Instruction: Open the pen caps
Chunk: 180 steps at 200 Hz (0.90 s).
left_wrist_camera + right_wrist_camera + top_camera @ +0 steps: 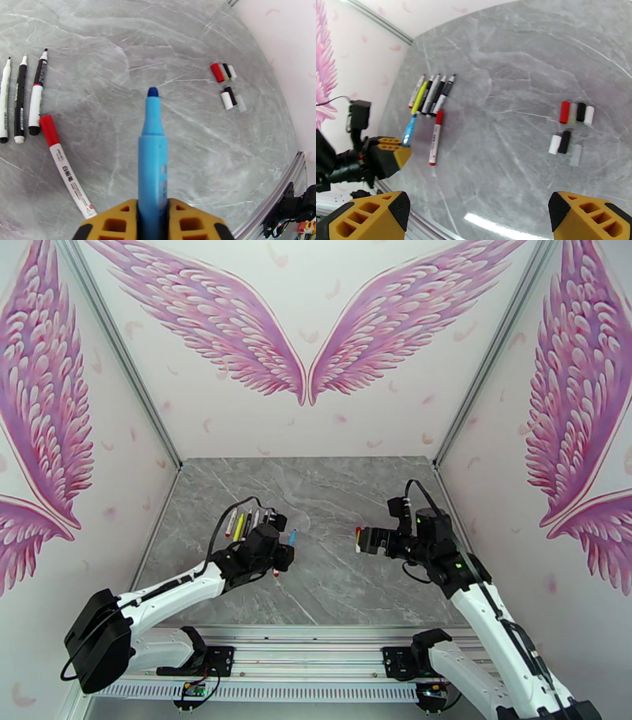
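My left gripper [153,221] is shut on a blue pen [152,158] whose uncapped tip points away over the table; the same gripper [284,549] sits left of centre. Several loose pen caps lie in two short rows: red [565,112], black [581,112] and white [589,115], then white [555,144] and black [564,142]. My right gripper [478,217] hangs above and nearer than the caps, jaws wide apart and holding nothing. A white marker with its red cap [439,117] on lies beside the row of pens [432,94].
The uncapped pens [21,98] lie side by side at the table's left, with the yellow highlighter [420,96] among them. A metal frame rail [272,197] borders the grey marble table [316,493]. Pink-winged walls close in on three sides.
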Each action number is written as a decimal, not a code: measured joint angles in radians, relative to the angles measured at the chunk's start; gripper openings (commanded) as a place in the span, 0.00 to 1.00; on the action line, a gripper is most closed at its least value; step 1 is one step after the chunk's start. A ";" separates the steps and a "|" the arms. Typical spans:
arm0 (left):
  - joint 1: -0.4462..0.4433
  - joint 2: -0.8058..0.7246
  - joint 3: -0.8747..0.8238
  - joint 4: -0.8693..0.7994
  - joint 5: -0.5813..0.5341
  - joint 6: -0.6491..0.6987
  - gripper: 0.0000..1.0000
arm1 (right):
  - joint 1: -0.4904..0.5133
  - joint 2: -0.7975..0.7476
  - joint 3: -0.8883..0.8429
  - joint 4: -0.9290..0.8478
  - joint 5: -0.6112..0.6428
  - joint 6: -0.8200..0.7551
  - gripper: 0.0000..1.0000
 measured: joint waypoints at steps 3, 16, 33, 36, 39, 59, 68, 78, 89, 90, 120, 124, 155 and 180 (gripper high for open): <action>0.002 0.007 0.007 -0.005 -0.003 0.004 0.11 | 0.000 -0.006 0.000 -0.001 -0.007 0.000 0.99; 0.013 0.045 0.040 -0.029 -0.022 0.020 0.11 | 0.000 -0.035 0.000 -0.008 -0.035 -0.003 0.99; 0.025 0.103 0.089 -0.055 -0.053 0.043 0.11 | 0.000 -0.063 0.000 -0.021 -0.063 -0.005 0.99; 0.027 0.113 0.097 -0.061 -0.058 0.046 0.11 | 0.000 -0.066 0.000 -0.023 -0.067 -0.006 0.99; 0.029 0.124 0.105 -0.065 -0.063 0.049 0.11 | 0.000 -0.069 0.000 -0.025 -0.070 -0.007 0.99; 0.042 0.202 0.161 -0.087 -0.101 0.069 0.11 | 0.001 -0.080 0.000 -0.035 -0.078 -0.008 0.99; 0.050 0.239 0.185 -0.093 -0.119 0.075 0.11 | 0.001 -0.084 0.000 -0.040 -0.078 -0.008 0.99; 0.057 0.280 0.211 -0.098 -0.136 0.082 0.11 | 0.001 -0.087 -0.003 -0.043 -0.077 -0.008 0.99; 0.066 0.331 0.241 -0.100 -0.160 0.090 0.11 | 0.001 -0.090 -0.009 -0.046 -0.077 -0.008 0.99; 0.066 0.333 0.243 -0.100 -0.161 0.090 0.11 | 0.001 -0.090 -0.010 -0.046 -0.077 -0.008 0.99; 0.087 0.446 0.314 -0.105 -0.209 0.104 0.10 | 0.001 -0.091 -0.027 -0.053 -0.072 -0.008 0.99; 0.091 0.462 0.325 -0.105 -0.214 0.104 0.10 | 0.001 -0.092 -0.031 -0.053 -0.070 -0.008 0.99; 0.111 0.561 0.394 -0.105 -0.266 0.109 0.10 | 0.001 -0.095 -0.048 -0.054 -0.057 -0.007 0.99; 0.126 0.628 0.443 -0.104 -0.298 0.115 0.12 | 0.001 -0.096 -0.054 -0.053 -0.049 -0.006 0.99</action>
